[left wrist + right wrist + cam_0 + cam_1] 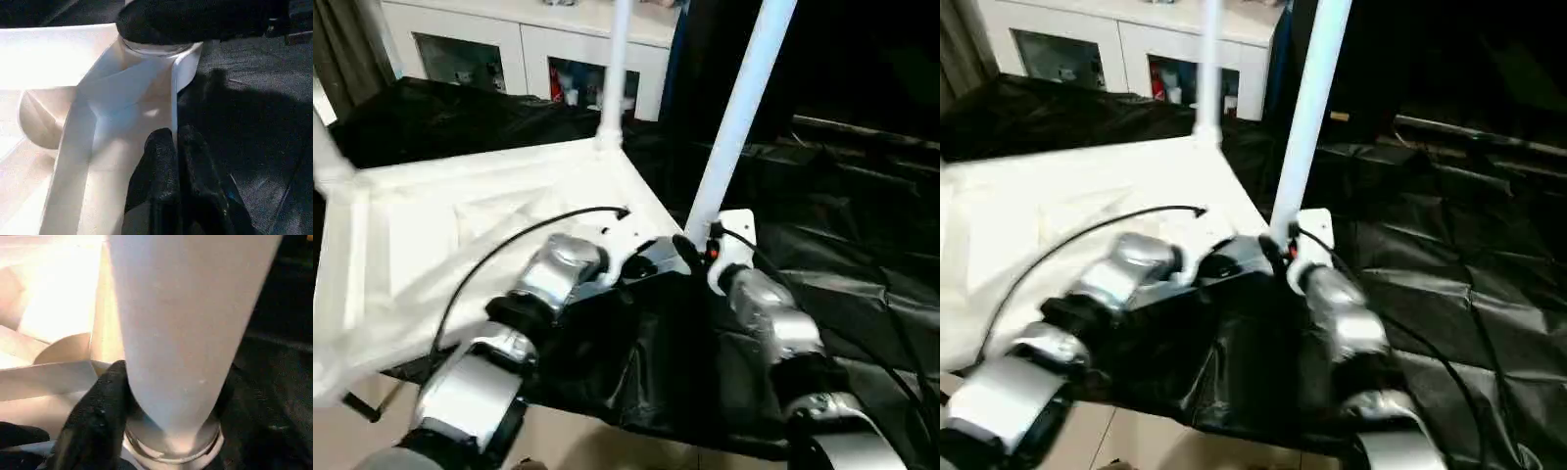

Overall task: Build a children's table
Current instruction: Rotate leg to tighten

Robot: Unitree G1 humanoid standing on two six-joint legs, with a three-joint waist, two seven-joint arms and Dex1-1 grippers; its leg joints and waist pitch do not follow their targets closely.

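Observation:
The white children's table top (440,235) lies underside up on the black-draped work table. A white leg (739,117) stands in its near corner socket (171,450), leaning slightly. My right gripper (710,245) is closed around that leg's base, with a black finger (98,416) pressed against each side. My left gripper (175,134) is shut on the top's thin rim (173,98) just beside that socket. A second leg (615,69) rises from the far corner. A third leg (328,162) shows at the left edge.
The black cloth of the work table (862,245) stretches to the right. A white cabinet with glass doors (509,49) stands behind. The work table's front edge and the pale floor (568,441) lie just below my forearms.

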